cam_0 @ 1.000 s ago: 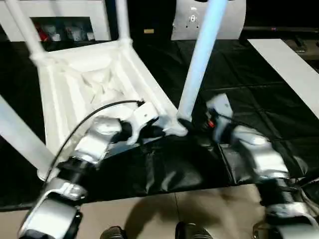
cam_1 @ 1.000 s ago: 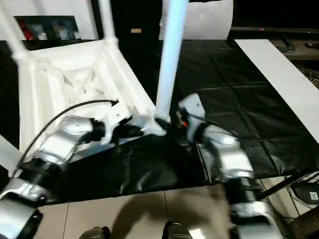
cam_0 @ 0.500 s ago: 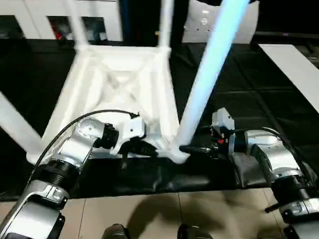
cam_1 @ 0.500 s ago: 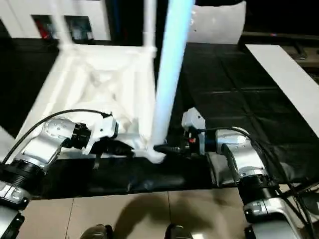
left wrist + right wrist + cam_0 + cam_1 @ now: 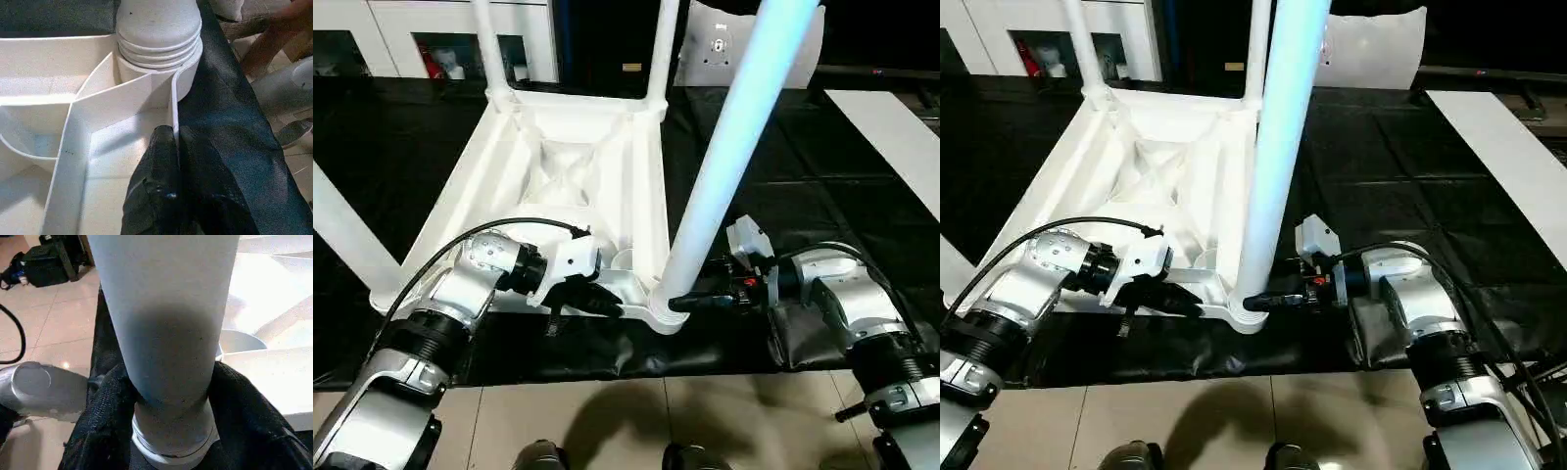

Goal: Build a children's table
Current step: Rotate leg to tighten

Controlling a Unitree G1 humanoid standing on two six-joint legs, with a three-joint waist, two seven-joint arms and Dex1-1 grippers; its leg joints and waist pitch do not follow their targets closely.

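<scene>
Right end effector [image 5: 690, 302] gripped the upright leg [image 5: 724, 166] at its base w/ fingers either side; left end effector [image 5: 607, 305], nearer the corner socket [image 5: 661, 315], pinched the table [image 5: 568, 176] rim.

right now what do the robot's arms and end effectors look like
Both forearms are silver, jointed metal segments with black bands. The left end effector and right end effector each have two black fingers behind a white housing. A black cable arcs over the left forearm, and small red marks sit near the right wrist.
</scene>
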